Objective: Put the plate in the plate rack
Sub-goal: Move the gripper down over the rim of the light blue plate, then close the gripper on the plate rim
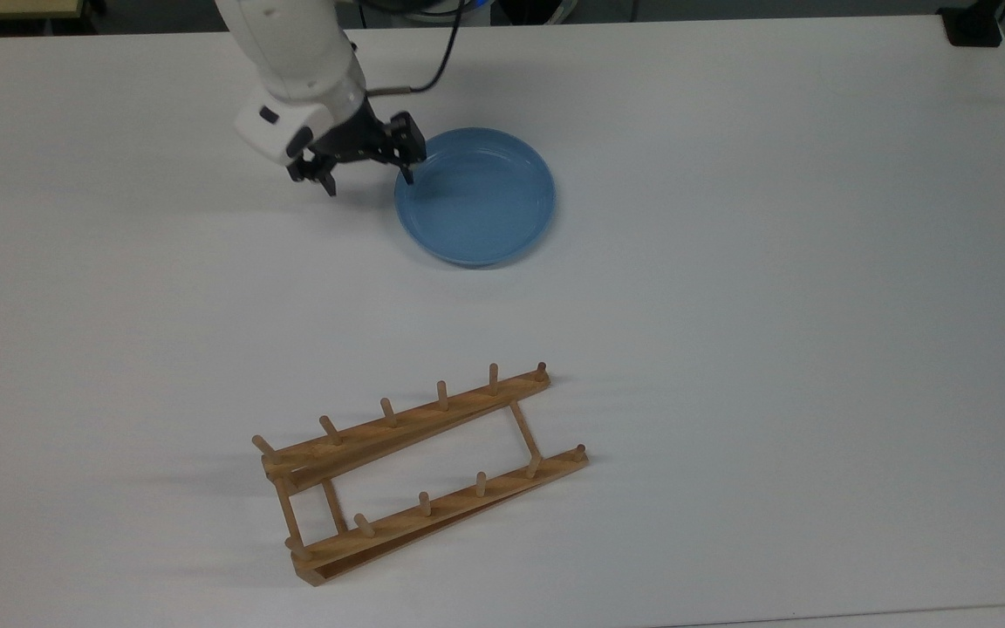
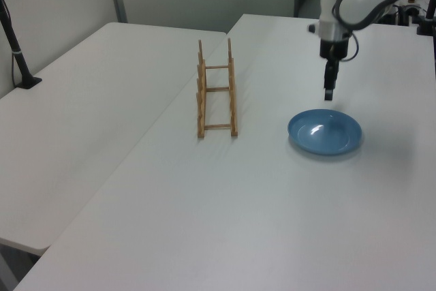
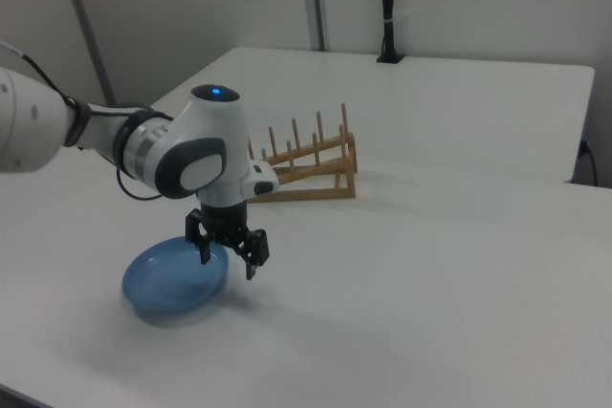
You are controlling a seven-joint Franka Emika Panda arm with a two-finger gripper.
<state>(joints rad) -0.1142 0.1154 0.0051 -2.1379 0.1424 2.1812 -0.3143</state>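
gripper [image 1: 368, 179] spread wide, holding nothing, straddling the plate [image 1: 476, 196] rim on the top view's left. plate rack [image 1: 420, 471] well apart, nearer the camera.

Spread hand [image 3: 228, 256] over plate [image 3: 172, 280]

**Two things on the big white table**

The white table [image 1: 816, 305] is flat and wide. A blue plate [image 1: 475, 195] lies on it. A wooden plate rack [image 1: 420, 471] stands on it too, well apart from the plate.
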